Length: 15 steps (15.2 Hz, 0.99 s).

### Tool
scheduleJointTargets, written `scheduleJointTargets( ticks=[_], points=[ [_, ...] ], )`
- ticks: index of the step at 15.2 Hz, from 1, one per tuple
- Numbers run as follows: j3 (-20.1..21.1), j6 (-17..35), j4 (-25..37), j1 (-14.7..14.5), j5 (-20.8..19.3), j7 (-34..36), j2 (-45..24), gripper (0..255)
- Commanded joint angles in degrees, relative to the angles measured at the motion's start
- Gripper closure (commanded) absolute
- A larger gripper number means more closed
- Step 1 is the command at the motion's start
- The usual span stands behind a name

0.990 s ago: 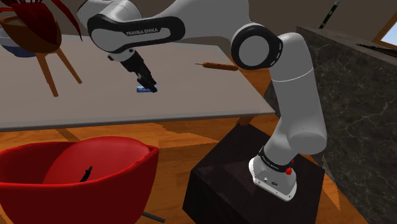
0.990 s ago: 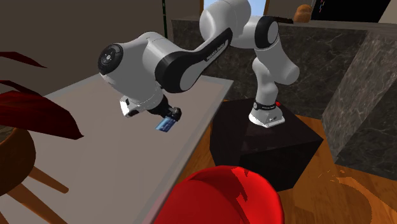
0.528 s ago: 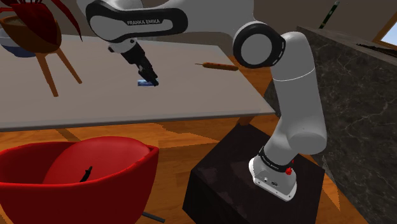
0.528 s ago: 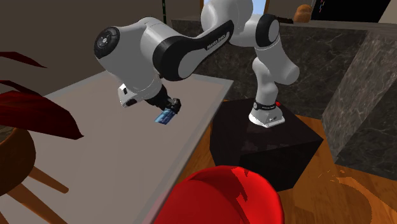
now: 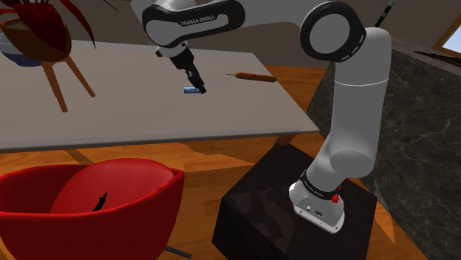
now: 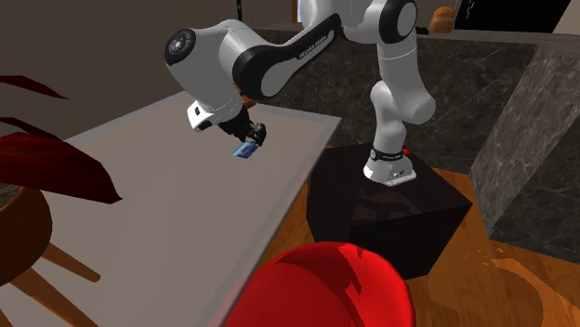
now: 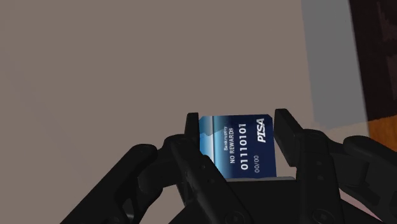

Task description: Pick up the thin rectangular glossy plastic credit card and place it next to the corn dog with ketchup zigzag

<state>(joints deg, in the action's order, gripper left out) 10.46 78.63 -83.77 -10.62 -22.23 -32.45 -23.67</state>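
You have the gripper closed on the card. In the wrist view its two black fingers press against opposite edges of the card, so the gap between them is just the card's width. The card is blue with white print reading "PISA", "NO REWARDS" and "01110101", and its printed face is turned toward the wrist camera.

The corn dog lies flat on the grey table, stick end pointing to the shoulder view's left. The card hangs in the air above the table, to the shoulder view's left of the corn dog and a little nearer the camera. It is near the corn dog but clearly apart from it.

In the second exterior view the gripper points down at a slant and the card juts from its tip, clear of the table.

The dark stand sits on the wooden floor, off the table and below the corn dog in the shoulder view. A red chair is well away from the corn dog, at that view's lower left.
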Motion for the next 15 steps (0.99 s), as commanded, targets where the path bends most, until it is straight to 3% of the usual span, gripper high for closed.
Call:
scheduleJointTargets(
  ticks=[1, 8, 15],
  points=[
    [-0.7, 2.3, -4.2, 1.9, -0.4, -1.8, 2.7, 255],
    [-3.8, 8.7, -14.9, 7.7, -2.2, -8.4, 9.9, 255],
    [-7.6, 14.4, -21.6, 13.1, -4.8, -15.4, 14.4, 255]
  ],
)
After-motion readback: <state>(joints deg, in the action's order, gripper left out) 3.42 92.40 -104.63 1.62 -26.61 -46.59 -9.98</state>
